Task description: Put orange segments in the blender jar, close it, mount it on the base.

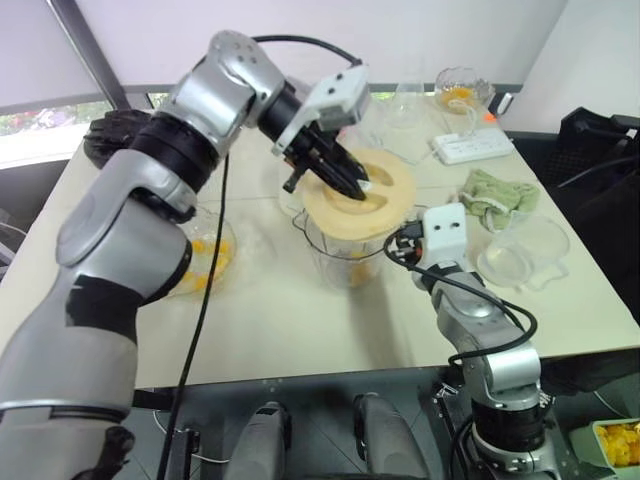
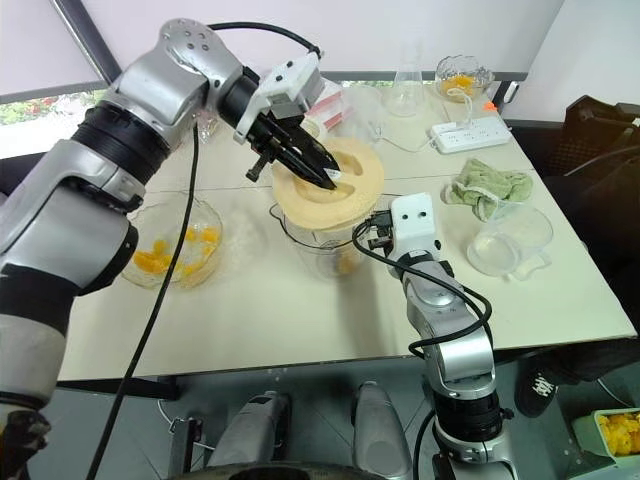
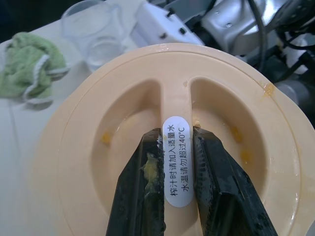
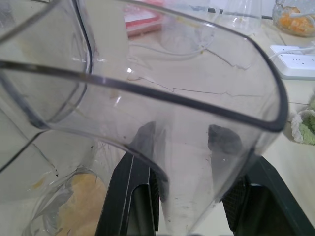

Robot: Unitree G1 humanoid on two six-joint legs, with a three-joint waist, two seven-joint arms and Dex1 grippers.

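Pale orange plastic, the round lid [image 1: 362, 190] sits tilted over the mouth of the blender jar [image 2: 318, 245], at the middle of the table [image 1: 270, 320]. The left gripper [image 1: 352, 182] pinches the lid's raised centre ridge between its two black fingers [image 3: 142, 191], which close narrowly on a white label with printed characters; bits of orange pulp cling to one finger. The right gripper [image 4: 189, 194] clasps the jar's clear side handle [image 4: 197, 162], a finger on each side of it, at the jar's three o'clock. Some orange segments [image 2: 345, 264] lie at the bottom of the jar. More yellow pieces rest in a scalloped glass bowl [image 2: 170, 250] at the jar's nine o'clock. At about two o'clock from the jar lie a green cloth [image 2: 488, 190] and, past it, a white power strip [image 2: 470, 133]; a clear cup [image 2: 508, 240] stands at three o'clock, beyond the right arm. A small glass dish [image 2: 462, 75] with orange pieces sits at the table's far edge, near one o'clock.
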